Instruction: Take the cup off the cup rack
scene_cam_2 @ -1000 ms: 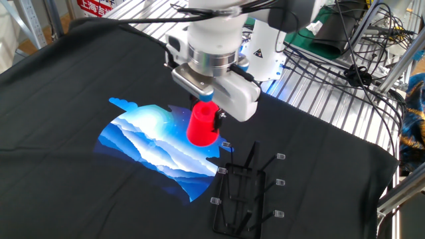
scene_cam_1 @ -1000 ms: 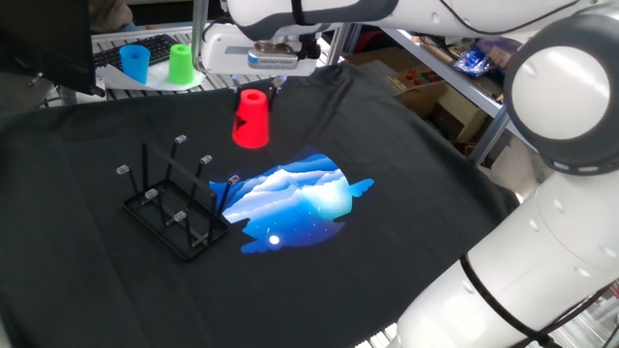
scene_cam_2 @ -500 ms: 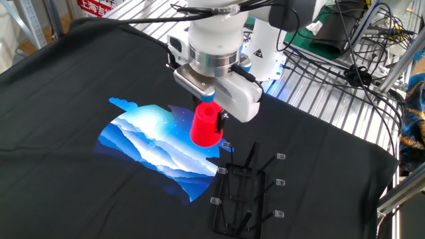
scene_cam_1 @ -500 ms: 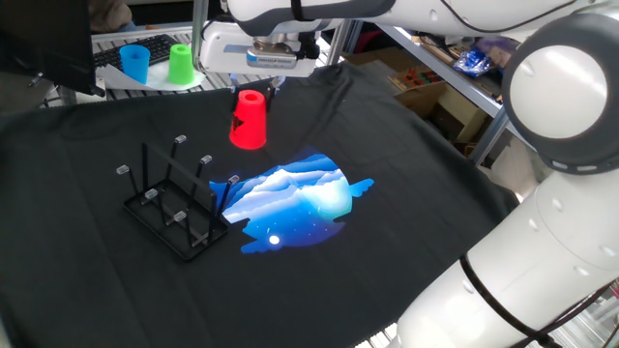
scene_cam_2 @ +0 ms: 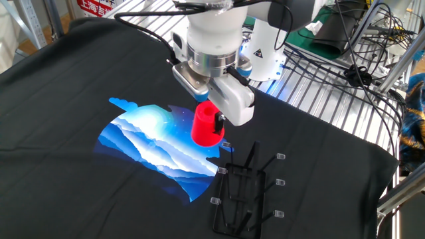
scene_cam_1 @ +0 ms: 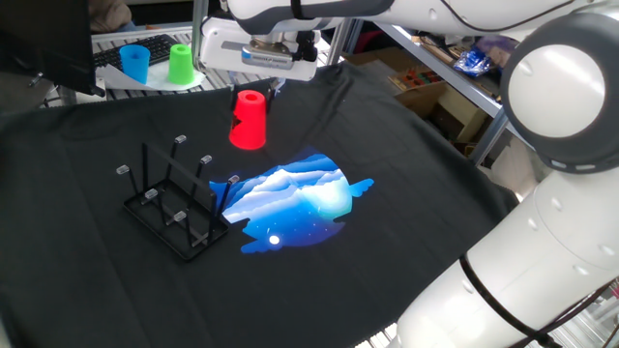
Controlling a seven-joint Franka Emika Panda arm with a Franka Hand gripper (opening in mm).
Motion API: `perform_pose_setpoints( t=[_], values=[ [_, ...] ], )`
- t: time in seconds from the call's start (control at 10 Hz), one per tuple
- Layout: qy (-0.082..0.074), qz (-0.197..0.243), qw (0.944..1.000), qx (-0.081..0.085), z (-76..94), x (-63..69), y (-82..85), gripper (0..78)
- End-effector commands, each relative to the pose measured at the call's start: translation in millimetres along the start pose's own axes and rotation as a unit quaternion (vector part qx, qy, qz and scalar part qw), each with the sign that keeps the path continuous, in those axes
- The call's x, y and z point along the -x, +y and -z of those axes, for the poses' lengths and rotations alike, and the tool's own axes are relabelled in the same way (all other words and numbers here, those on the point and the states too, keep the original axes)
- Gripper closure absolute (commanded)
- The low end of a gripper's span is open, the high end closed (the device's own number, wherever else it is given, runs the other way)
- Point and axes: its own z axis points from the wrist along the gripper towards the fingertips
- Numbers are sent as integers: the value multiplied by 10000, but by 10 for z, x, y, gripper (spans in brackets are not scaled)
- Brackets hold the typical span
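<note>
Cup (scene_cam_1: 249,121) is inverted; blue cup (scene_cam_1: 134,63) visible only here.

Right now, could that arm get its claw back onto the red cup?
It already has. The gripper holds the red cup, which hangs upside down above the black cloth, apart from the rack. Nothing lies between them.

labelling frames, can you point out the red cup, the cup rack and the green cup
red cup (scene_cam_1: 249,124): both fixed views, on its side wall.
cup rack (scene_cam_1: 158,213): both fixed views, on its black wire base.
green cup (scene_cam_1: 181,64): one fixed view, on its side wall.
</note>
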Motion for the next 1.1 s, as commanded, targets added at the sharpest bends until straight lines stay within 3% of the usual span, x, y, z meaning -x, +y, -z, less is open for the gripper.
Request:
perform_pose_setpoints(
  t=[0.1, 0.5, 0.8, 0.9, 1.1],
  values=[
    [70, 305, 9995, 81, 10, 9, -16, 765],
    [-24, 654, 9978, 75, -155, 179, -293, 765],
    [-105, 693, 9975, 85, -362, 189, -414, 765],
    [-106, 699, 9975, 86, -390, 193, -425, 765],
    [-126, 715, 9973, 100, -620, 210, -416, 765]
  ],
)
